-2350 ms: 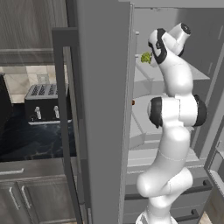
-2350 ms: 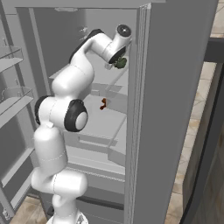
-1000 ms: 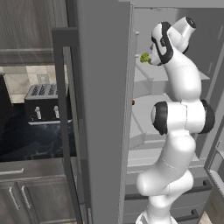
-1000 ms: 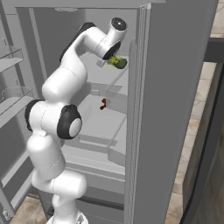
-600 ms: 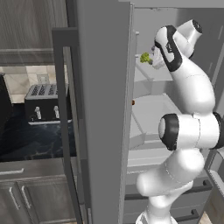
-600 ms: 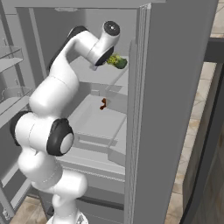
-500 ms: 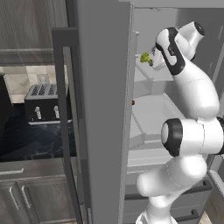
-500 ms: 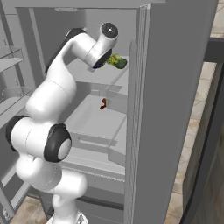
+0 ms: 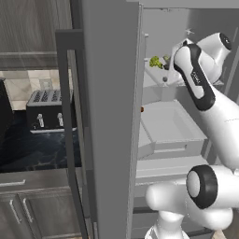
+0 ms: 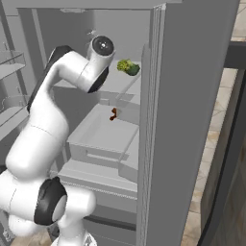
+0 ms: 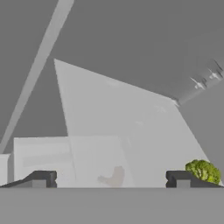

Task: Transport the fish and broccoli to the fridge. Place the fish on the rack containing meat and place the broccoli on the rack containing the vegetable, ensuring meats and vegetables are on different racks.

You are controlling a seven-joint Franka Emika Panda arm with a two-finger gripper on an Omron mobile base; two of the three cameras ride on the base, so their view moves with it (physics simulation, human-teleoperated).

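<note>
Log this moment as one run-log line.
fingers: open, holding nothing | broccoli: on upper fridge shelf, beside another green vegetable | brown item: on lower rack | fridge door: open

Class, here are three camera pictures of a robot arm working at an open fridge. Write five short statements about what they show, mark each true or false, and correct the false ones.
1. The broccoli lies on an upper rack inside the fridge. True.
2. The gripper is clamped on the broccoli. False: its fingers stand wide apart with nothing between them, and the broccoli sits beside one fingertip.
3. A toaster stands on the dark counter left of the fridge. True.
4. The fridge door is shut. False: the fridge stands open, with the arm reaching inside.
5. A small reddish-brown item sits lower than the broccoli. True.
</note>
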